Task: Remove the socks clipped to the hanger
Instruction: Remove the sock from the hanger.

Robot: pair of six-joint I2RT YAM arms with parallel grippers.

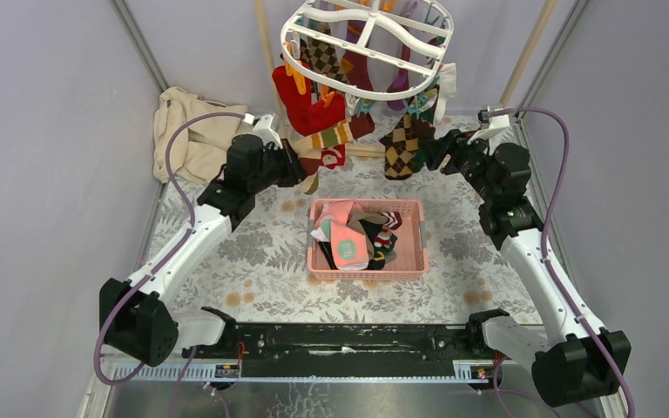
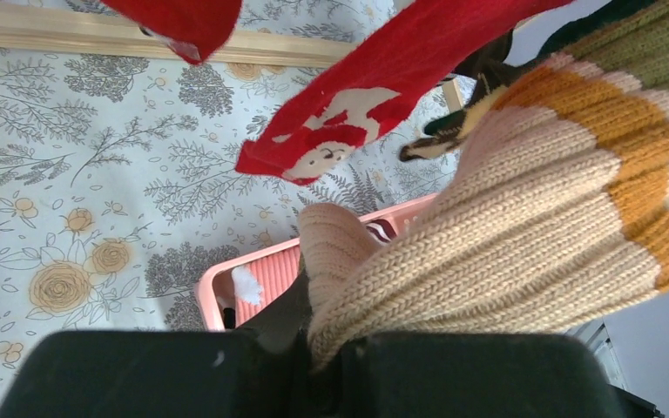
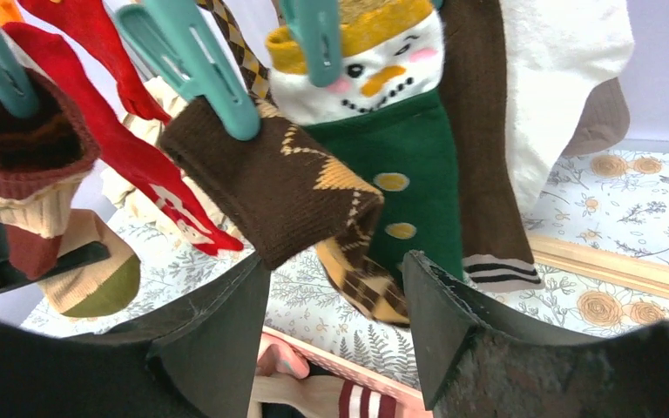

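The white oval hanger [image 1: 375,39] hangs at the back with several socks clipped to its rim. My left gripper [image 1: 300,167] is shut on the middle of a beige, orange and green striped knit sock [image 2: 505,218], which still hangs from the hanger [image 1: 335,137]. A red Santa sock [image 2: 357,113] hangs beside it. My right gripper [image 3: 335,287] is open just below a brown argyle sock [image 3: 279,183] held by a teal clip [image 3: 200,61]. It touches nothing. A green snowman sock [image 3: 405,148] hangs right behind.
A pink slotted basket [image 1: 414,209] with several loose socks stands mid-table, below both grippers. A wooden frame bar [image 2: 96,35] lies on the floral cloth at the back. A beige cloth [image 1: 187,131] is heaped at the back left. Walls close both sides.
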